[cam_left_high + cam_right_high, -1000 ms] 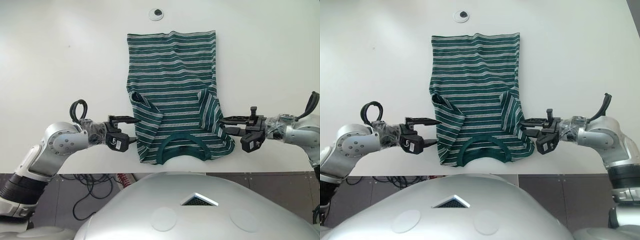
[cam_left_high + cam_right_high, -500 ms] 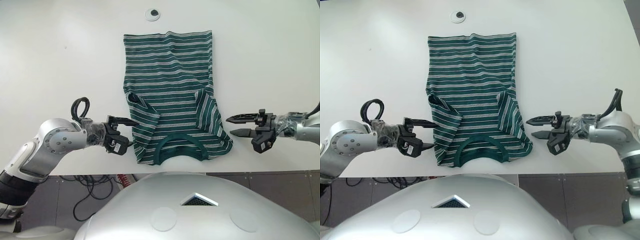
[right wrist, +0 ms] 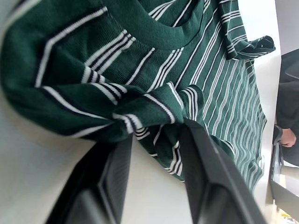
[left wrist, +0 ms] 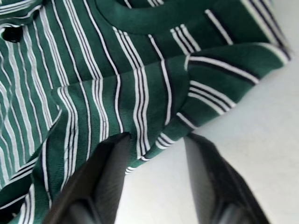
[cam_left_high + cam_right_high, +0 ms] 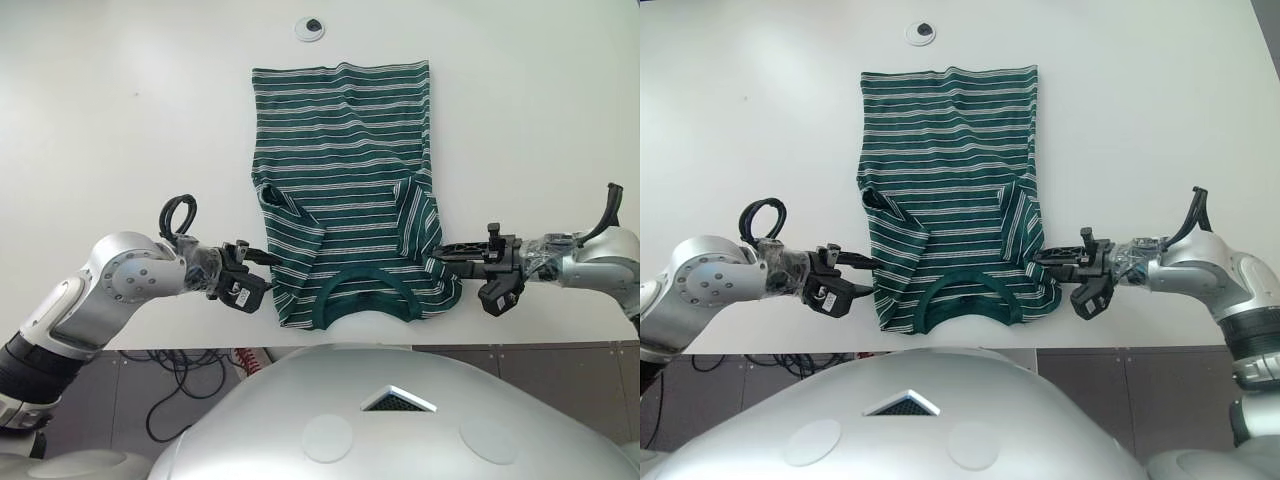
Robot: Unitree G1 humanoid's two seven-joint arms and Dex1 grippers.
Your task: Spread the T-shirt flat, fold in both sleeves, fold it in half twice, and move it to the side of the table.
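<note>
1. On the white table lies the T-shirt, dark green with thin white stripes. It lies near the middle of the table and reaches almost to the near edge.
2. We see the shirt lying lengthwise: its hem is on the far side and its collar is on the near side, close to the robot. Both sleeves are turned inward onto the body of the shirt, so the outline is a long and narrow shape. The cloth is not fully smooth, and we notice wrinkles near the shoulders.
3. At the shirt's near left corner we find the left gripper, low over the table. Its two fingers stand apart, and the edge of the striped cloth lies in the gap between them. We do not see them pressed on the cloth.
4. At the near right corner is the right gripper, also low. Its fingers are spread as well, with a bunched fold of the shoulder between them, not squeezed.
5. Beyond the hem, well apart from both grippers, we see a small round object on the table; what it is, we cannot tell.
</note>
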